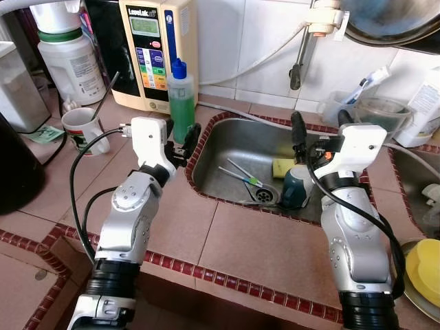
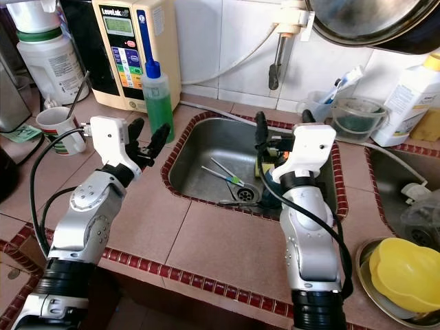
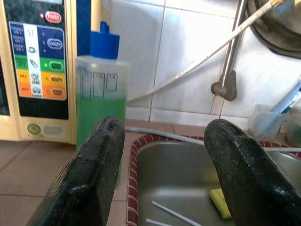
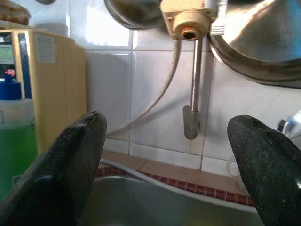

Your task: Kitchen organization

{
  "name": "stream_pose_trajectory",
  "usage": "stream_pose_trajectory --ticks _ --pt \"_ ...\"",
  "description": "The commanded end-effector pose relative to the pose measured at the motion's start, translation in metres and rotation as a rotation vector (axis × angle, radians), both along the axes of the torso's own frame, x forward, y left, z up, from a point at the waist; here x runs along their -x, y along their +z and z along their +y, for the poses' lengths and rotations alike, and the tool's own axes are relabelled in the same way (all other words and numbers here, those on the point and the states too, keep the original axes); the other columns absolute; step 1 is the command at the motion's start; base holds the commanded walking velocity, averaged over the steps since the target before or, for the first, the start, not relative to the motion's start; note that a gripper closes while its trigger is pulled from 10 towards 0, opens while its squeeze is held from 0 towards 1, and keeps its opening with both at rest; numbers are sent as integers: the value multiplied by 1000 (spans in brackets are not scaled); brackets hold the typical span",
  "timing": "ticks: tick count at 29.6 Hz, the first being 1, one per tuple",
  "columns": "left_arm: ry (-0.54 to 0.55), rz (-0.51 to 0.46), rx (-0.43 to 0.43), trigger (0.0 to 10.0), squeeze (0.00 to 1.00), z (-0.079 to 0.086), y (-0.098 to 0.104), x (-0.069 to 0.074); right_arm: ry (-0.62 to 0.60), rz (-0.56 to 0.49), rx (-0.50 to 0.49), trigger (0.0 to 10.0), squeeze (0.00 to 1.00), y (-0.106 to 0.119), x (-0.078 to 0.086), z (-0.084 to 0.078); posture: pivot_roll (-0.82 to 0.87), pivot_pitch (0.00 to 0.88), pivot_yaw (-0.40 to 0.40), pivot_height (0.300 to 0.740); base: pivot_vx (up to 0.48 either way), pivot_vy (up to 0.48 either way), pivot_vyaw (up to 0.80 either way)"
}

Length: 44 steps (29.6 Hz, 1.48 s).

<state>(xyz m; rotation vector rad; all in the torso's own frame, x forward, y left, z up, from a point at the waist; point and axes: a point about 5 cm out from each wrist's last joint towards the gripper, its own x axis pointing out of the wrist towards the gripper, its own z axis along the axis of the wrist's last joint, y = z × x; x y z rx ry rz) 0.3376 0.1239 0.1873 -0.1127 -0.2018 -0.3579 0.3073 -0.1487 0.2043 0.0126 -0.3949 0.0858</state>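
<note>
The green soap bottle (image 1: 181, 103) stands upright on the worktop (image 1: 234, 244) at the sink's (image 1: 237, 148) corner, just beyond my left tool (image 2: 146, 143), whose fingers are spread and empty. My right tool (image 1: 317, 132) hangs wide open over the sink, above the yellow sponge (image 1: 282, 167) and a teal cup (image 1: 297, 187).

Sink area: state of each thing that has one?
left gripper: open, empty, beside the bottle
right gripper: open, empty, over the sink
green soap bottle: upright, capped, mostly full
mug: upright, utensil standing in it
teal cup: in the sink by the drain
yellow sponge: lying in the sink
yellow bowl: in a metal dish
</note>
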Motion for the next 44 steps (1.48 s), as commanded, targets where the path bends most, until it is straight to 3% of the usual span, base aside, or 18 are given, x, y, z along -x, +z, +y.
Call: stream_pose_trajectory --ticks 1,44 --pt "19 -22 -3 10000 0 4 5 2 9 -3 16 10000 0 4 0 1 26 0 -22 740 0 0 0" --pt "8 -25 -27 10000 0 4 7 6 36 44 45 10000 0 -6 -4 7 46 0 -34 740 0 0 0"
